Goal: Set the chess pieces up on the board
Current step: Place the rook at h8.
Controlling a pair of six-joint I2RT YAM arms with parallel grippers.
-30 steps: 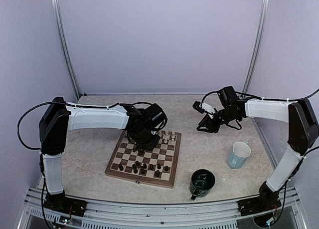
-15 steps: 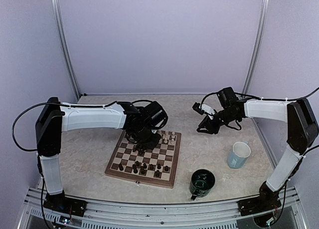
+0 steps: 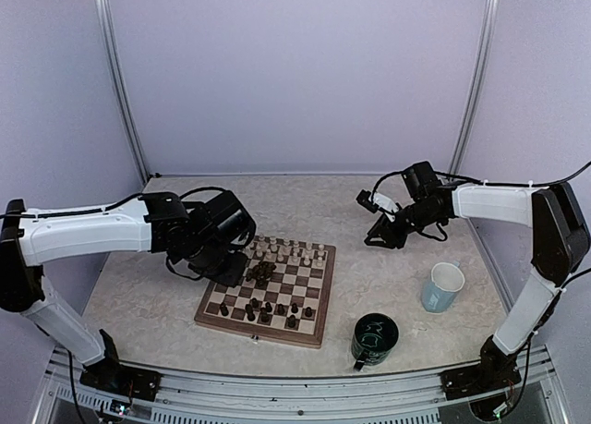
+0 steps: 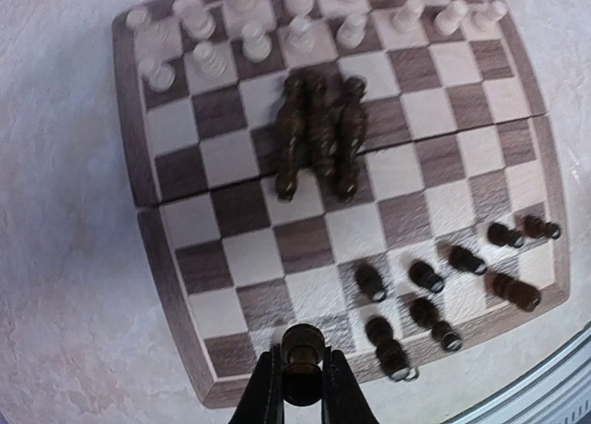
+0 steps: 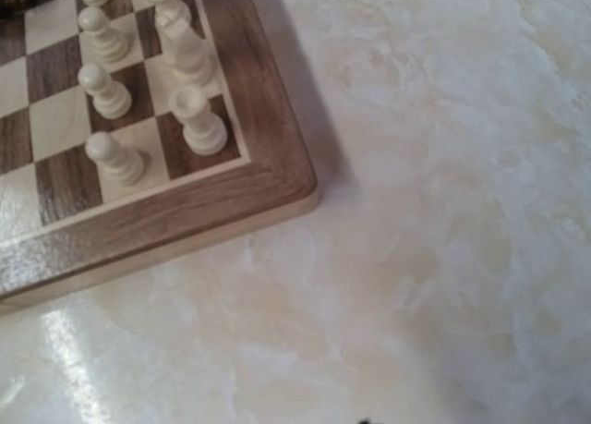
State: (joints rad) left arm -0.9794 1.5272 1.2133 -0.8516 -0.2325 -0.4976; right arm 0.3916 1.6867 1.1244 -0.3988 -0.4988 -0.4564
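We hold a small dark brown turned chess piece (image 4: 302,343), pinched between the narrowly parted jaws of the left gripper (image 4: 302,378), over the near-left part of the square wooden checked board (image 4: 166,285). Set down tilted or across two squares, it could topple. We see its head end-on, so its long axis probably points down at the board. The right gripper (image 3: 377,232) hovers beyond the board's far-right corner, and we cannot tell how its jaws stand.

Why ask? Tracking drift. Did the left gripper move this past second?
Yes: left gripper moved leftward, toward the left edge of the dark-and-cream checked wooden chessboard.
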